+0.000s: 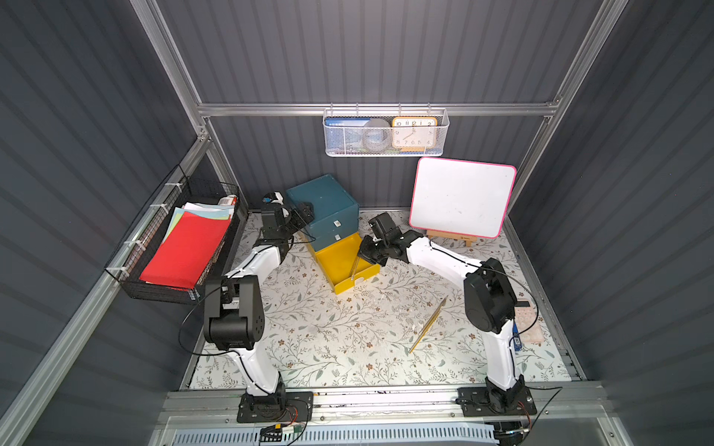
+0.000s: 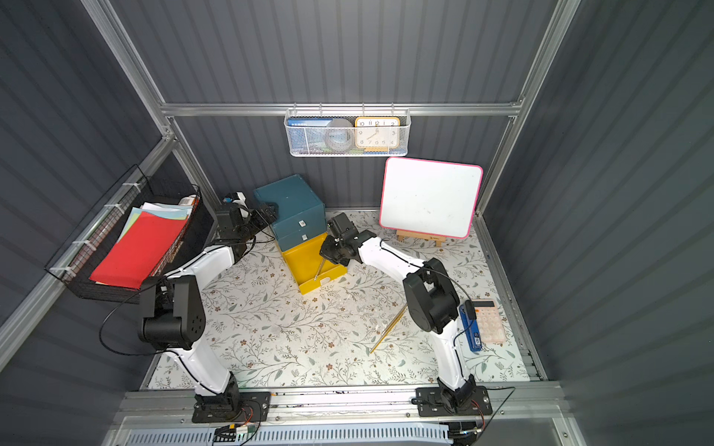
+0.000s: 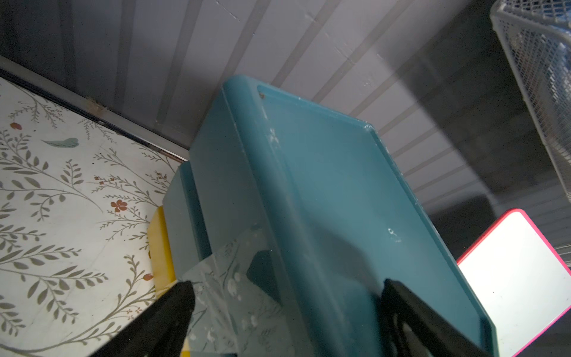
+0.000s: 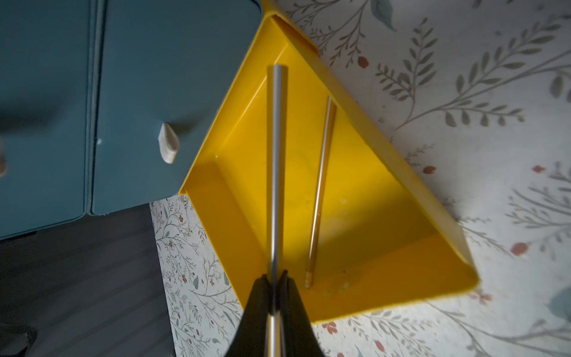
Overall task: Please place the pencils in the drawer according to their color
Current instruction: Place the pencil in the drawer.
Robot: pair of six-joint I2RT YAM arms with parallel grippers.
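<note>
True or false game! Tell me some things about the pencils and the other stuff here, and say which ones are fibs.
1. The yellow drawer is open. True.
2. The right fingers pinch a pencil over the drawer. True.
3. The drawer is empty. False: a second pencil lies in it.
4. More yellow pencils lie on the table. True.
5. The whiteboard lies flat on the table. False: it stands propped on a wooden easel.
6. The clock stands on the table. False: it sits in the white basket on the wall.
</note>
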